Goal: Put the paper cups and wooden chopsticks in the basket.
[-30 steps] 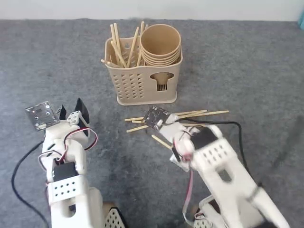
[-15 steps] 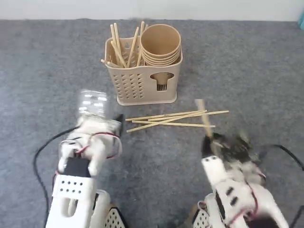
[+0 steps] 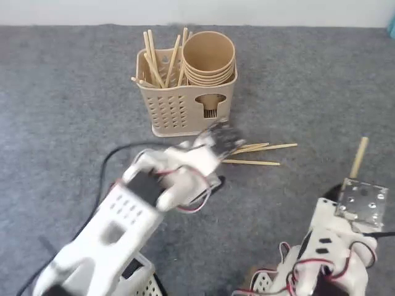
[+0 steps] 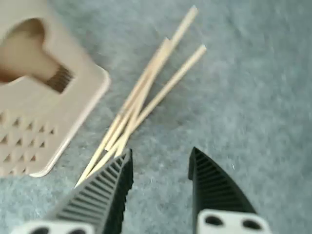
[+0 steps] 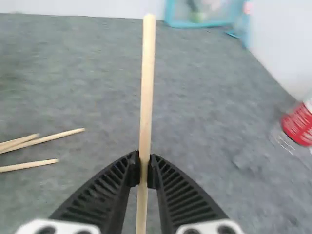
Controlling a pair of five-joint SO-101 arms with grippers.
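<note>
Cups look sorted: the paper cups (image 3: 210,55) are stacked in the right compartment of the basket (image 3: 185,114), at the upper middle of the high view. A bunch of chopsticks (image 3: 157,58) stands in the left compartment. What's left is the loose chopsticks (image 3: 262,149) lying on the grey bench (image 3: 62,92), just below and right of the basket.

The right hand (image 5: 143,168), at the lower right of the high view, is clamped tight on 1 chopstick (image 5: 146,73). That stick pokes out well past the fingertips and is well apart from the basket. The left hand (image 4: 161,153) is over the near end of the loose pile, spread fairly wide with nothing in it. 1 fingertip sits right by the stick ends, but I can't tell if it touches.

My read is that this is the chopstick stage, with 1 stick in transit and a few to go. Next, the right arm has to carry its stick up and left to the left compartment and drop it in end first. The left arm sits between it and the basket, so the 2 could bump. The left hand would need to come across and pinch that single thin stick, which looks slippy.
</note>
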